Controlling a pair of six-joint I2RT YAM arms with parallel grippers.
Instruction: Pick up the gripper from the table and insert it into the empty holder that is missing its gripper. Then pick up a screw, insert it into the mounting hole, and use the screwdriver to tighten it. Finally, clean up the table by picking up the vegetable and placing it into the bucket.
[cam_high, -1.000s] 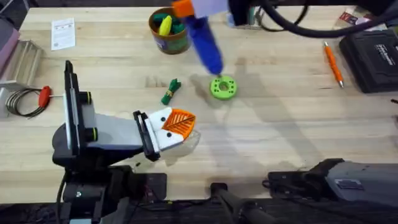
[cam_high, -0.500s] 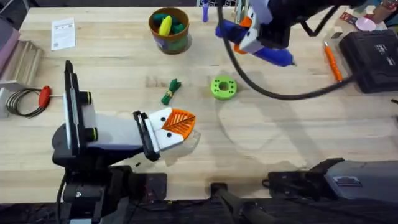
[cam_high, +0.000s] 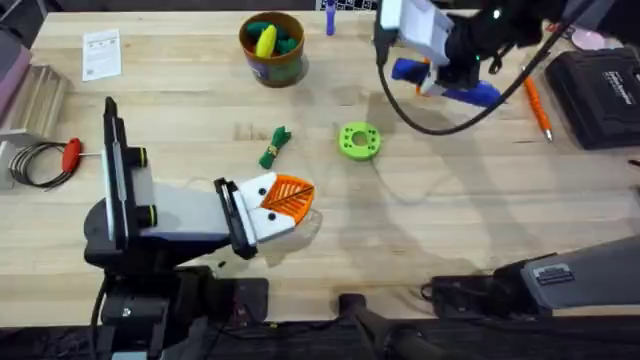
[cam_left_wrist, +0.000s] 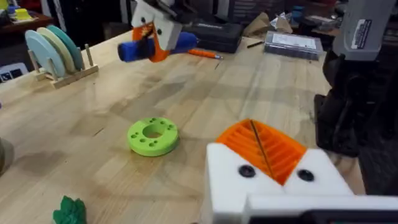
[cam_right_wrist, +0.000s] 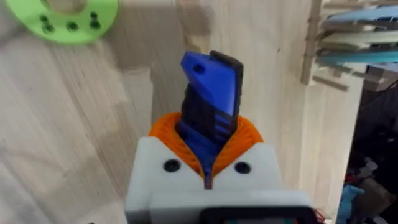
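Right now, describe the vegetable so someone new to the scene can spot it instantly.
Start at the bucket at the table's far edge and come toward the arms' bases. The vegetable lies on bare wood to the left of the lime-green disc. It is slim, dark green with a leafy end, unlike the round holed disc.

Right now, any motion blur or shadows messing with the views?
Overhead: right gripper holding the screwdriver looks smeared; faint arm shadows fall on the table right of the green disc. Left wrist: left gripper in the foreground is fairly sharp, disc crisp. Right wrist: screwdriver fairly sharp, background rack soft.
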